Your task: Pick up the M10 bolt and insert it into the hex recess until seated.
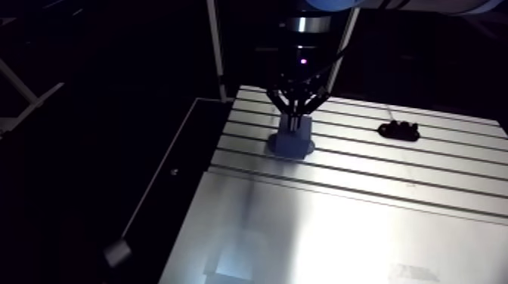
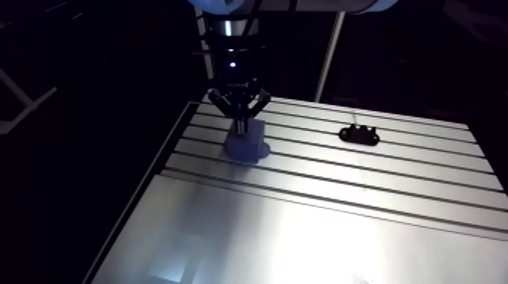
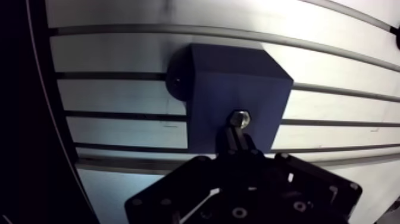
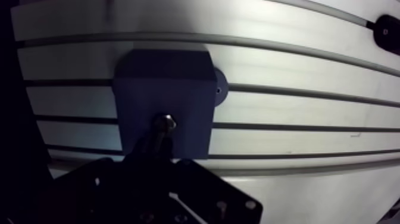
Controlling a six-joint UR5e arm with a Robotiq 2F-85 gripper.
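Over toward the left edge of your slotted table [image 1: 340, 226], you've got the dark blue block [image 1: 291, 141] sitting across a couple of the slots, with a rounded tab [image 4: 219, 89] poking out of one side down at table level. Your gripper [image 2: 242, 123] comes straight down over the block's top face, and in the wrist view its two fingers are pulled in tight, pinching the M10 bolt [image 3: 240, 118]. You can see the bolt's shiny end right at the fingertips, up against the top face of the block, though you can't tell how deep it sits. Further right, well apart from the block, a small black part [image 1: 398, 130] lies on the table.
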